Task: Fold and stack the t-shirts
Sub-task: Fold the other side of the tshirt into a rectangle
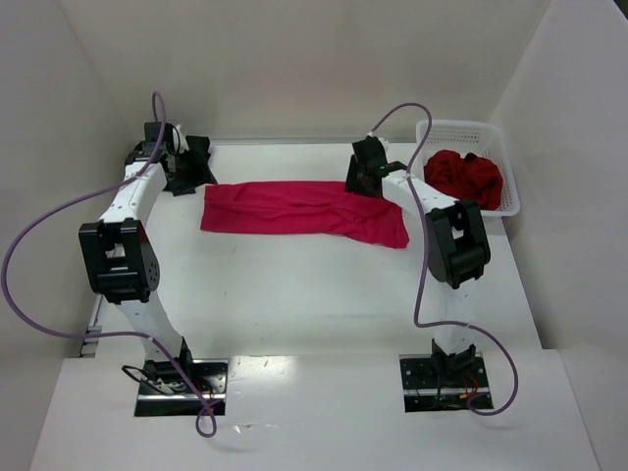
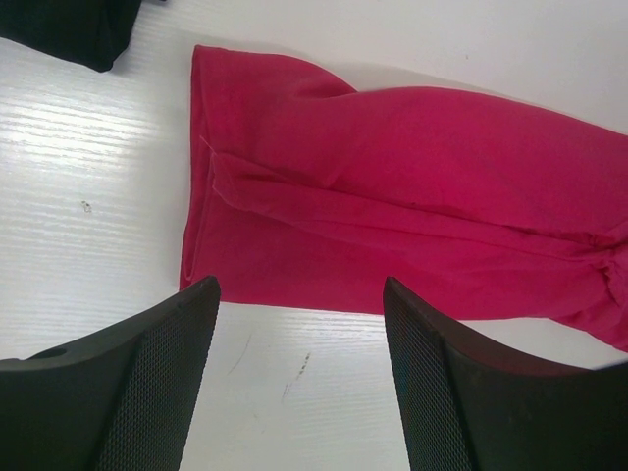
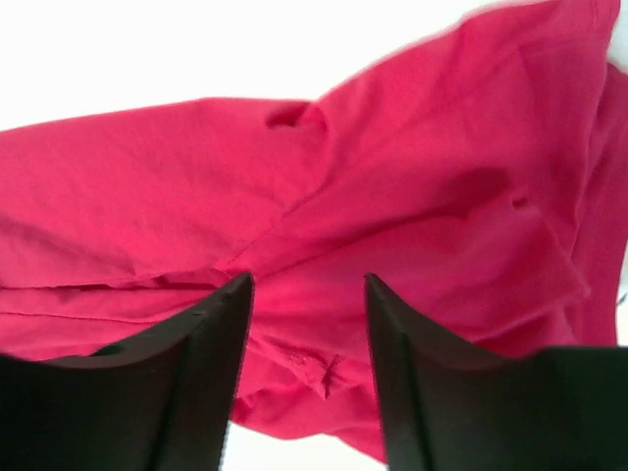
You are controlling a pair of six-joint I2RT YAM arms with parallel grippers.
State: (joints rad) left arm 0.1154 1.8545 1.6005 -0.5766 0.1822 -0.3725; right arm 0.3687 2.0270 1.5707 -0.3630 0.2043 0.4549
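Observation:
A crimson-pink t-shirt [image 1: 304, 208] lies folded into a long strip across the back half of the table. My left gripper [image 1: 183, 159] is open and empty at the shirt's left end. In the left wrist view [image 2: 299, 294] bare table shows between the fingers and the shirt [image 2: 412, 206] lies just beyond them. A black t-shirt [image 1: 200, 173] lies bunched at the back left, beside that gripper, and shows in the left wrist view [image 2: 69, 29]. My right gripper [image 1: 367, 179] is open just above the shirt's right part [image 3: 392, 196], holding nothing.
A white lattice basket [image 1: 510, 167] stands at the back right with darker red t-shirts [image 1: 463, 175] heaped in it. White walls close the table at the back and both sides. The arm bases and purple cables sit at the near edge.

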